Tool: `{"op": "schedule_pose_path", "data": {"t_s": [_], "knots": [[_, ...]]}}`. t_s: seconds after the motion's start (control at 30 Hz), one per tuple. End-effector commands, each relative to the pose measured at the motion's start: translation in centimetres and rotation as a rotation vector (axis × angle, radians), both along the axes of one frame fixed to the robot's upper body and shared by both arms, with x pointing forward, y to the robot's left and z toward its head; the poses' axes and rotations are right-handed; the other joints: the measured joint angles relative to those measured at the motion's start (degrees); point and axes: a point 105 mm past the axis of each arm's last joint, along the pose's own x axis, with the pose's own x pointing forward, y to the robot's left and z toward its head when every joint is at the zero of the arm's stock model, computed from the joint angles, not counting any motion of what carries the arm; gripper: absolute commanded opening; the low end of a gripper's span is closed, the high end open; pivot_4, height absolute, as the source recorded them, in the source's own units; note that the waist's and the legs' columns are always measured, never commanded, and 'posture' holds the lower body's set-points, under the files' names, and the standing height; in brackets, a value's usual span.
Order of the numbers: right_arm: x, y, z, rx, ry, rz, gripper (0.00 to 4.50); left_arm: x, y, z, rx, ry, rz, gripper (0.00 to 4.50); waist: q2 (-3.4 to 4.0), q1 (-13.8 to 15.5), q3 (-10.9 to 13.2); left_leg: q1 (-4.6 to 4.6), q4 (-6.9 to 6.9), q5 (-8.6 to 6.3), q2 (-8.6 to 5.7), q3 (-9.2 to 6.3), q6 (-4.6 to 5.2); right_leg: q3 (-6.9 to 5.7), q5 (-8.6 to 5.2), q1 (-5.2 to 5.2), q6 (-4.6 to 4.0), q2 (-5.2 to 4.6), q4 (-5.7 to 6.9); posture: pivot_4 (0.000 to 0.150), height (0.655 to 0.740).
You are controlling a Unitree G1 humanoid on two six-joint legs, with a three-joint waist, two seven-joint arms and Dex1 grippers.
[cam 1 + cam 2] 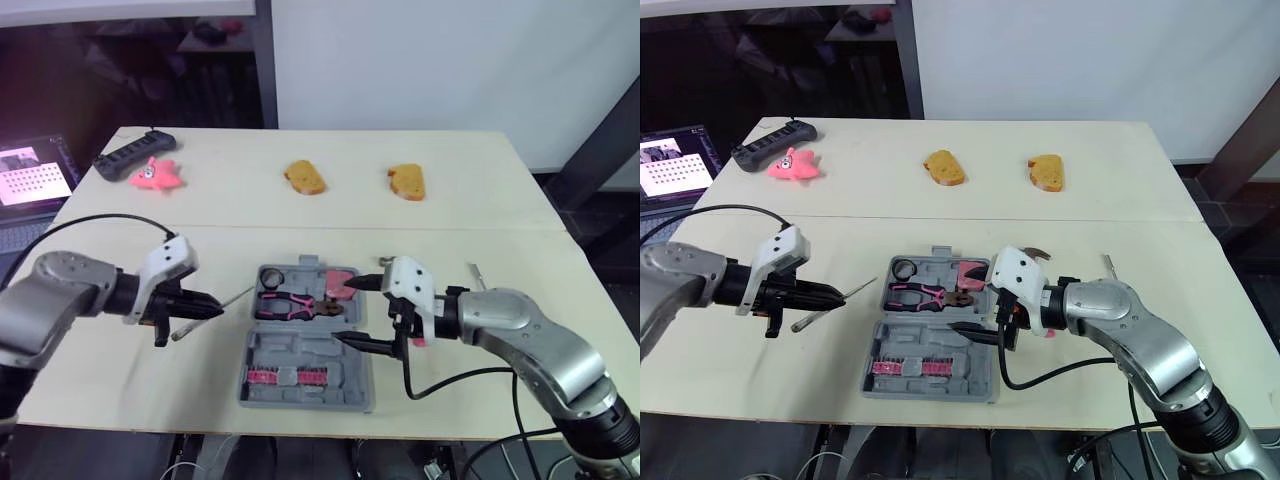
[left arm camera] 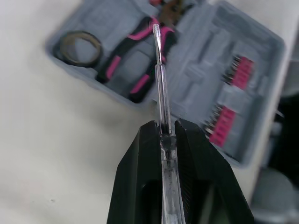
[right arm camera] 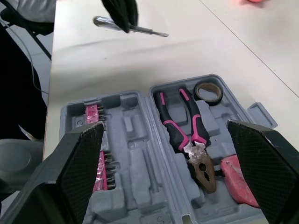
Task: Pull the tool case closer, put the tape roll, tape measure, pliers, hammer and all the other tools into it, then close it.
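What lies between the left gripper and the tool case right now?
The screwdriver held in the left gripper points across that gap toward the case; beneath it is bare table, as the left eye view shows.

Robotics test lab — a bare wooden table (image 1: 480,195) is standing before a white wall (image 1: 420,60), a laptop (image 1: 35,175) is showing a dotted chart, a pink toy (image 1: 155,175) is lying nearby.
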Motion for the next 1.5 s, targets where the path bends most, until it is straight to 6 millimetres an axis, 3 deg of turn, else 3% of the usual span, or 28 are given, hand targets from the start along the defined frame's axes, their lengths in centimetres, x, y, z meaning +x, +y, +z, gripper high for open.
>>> {"op": "schedule_pose_path", "data": {"t_s": [0.03,0.23,0.43,0.7,0.93,1.5], "knots": [[-0.3,0.5,0.9,0.022,-0.050,0.004,4.50,-0.4,-1.2,0.7,0.042,0.042,-0.094,0.02,-0.01,0.02,0.01,0.00,0.00,0.00,0.00,0.00,0.00,0.00,0.00,-0.01,0.00,0.00,-0.01,0.150,0.7400],[-0.3,0.5,0.6,0.031,-0.053,-0.029,4.50,0.4,-2.6,0.0,0.251,0.006,-0.249,0.02,-0.01,-0.12,0.01,-0.01,0.00,-0.01,0.00,-0.01,0.02,0.01,0.00,-0.03,0.01,0.04,0.01,0.150,0.7400],[-0.5,0.4,0.1,0.027,-0.054,-0.060,4.50,2.2,-6.8,-1.4,0.411,-0.112,-0.473,0.02,-0.03,0.32,0.02,-0.07,0.10,-0.01,-0.01,-0.01,0.02,0.02,0.00,0.01,0.01,0.03,-0.01,0.150,0.7400],[-1.4,0.1,-0.5,0.001,-0.014,-0.044,4.50,2.3,-9.4,-1.8,0.444,-0.124,-0.546,0.02,-0.02,-0.07,0.02,-0.01,0.06,-0.05,0.01,-0.04,0.13,0.06,0.01,-0.03,0.02,0.11,0.06,0.150,0.7400],[-1.4,-0.5,-0.9,-0.040,-0.005,-0.030,4.50,2.4,-12.0,-3.3,0.500,-0.164,-0.555,0.02,-0.04,0.15,0.03,-0.02,0.15,-0.05,0.00,-0.04,0.13,0.07,0.01,0.05,0.02,0.08,0.04,0.150,0.7400],[-1.2,-0.1,-1.0,-0.026,-0.008,-0.045,4.50,1.7,-12.7,-5.8,0.514,-0.180,-0.501,0.02,-0.04,0.13,0.02,0.02,0.14,-0.06,0.00,-0.05,0.14,0.07,0.02,0.06,0.03,0.08,0.06,0.150,0.7400]]}}
